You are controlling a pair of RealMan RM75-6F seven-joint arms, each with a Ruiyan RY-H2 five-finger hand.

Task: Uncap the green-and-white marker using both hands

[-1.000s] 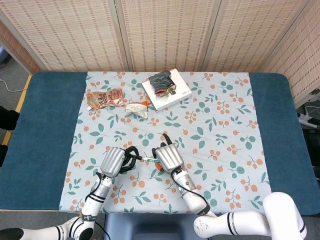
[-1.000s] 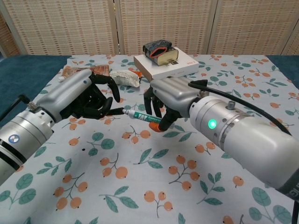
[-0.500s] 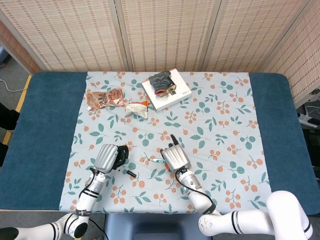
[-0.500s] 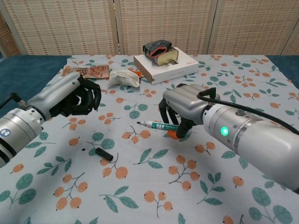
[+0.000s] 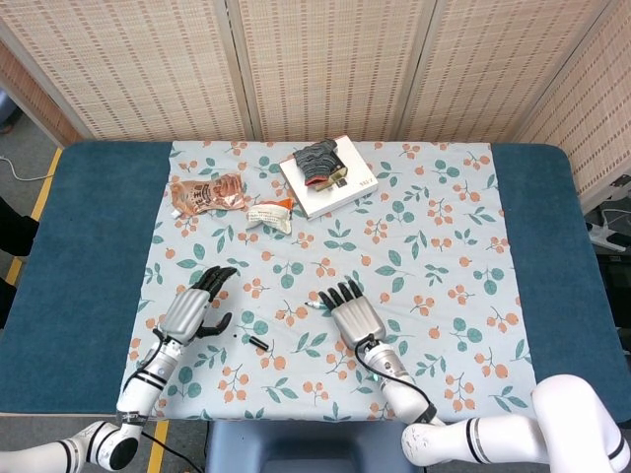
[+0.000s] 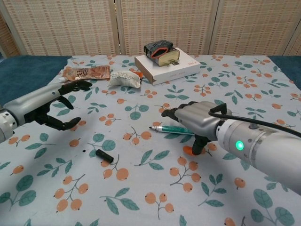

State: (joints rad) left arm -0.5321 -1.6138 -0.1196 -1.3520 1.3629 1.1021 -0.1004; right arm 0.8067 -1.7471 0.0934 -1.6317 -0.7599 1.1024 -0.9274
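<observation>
The green-and-white marker [image 6: 170,128] lies uncapped on the floral cloth, its bare tip [image 5: 310,306] pointing left. My right hand [image 6: 201,120] hovers flat just over its rear end with fingers stretched out, holding nothing; in the head view the right hand [image 5: 353,315] hides most of the barrel. The small black cap [image 6: 104,156] lies by itself on the cloth, also seen in the head view as the cap [image 5: 258,343], between the two hands. My left hand [image 6: 51,107] is off to the left with fingers spread and empty, shown from above as the left hand [image 5: 194,304].
At the back stands a white box [image 5: 340,183] with a dark bundle [image 5: 318,160] on top. A brown snack packet [image 5: 204,192] and a crumpled white wrapper [image 5: 268,214] lie at the back left. Blue table [image 5: 89,256] shows beyond the cloth on both sides.
The cap came off the marker and dropped onto the cloth. Both hands then let go and spread apart, the left drawing away leftward, the right laying the marker down.
</observation>
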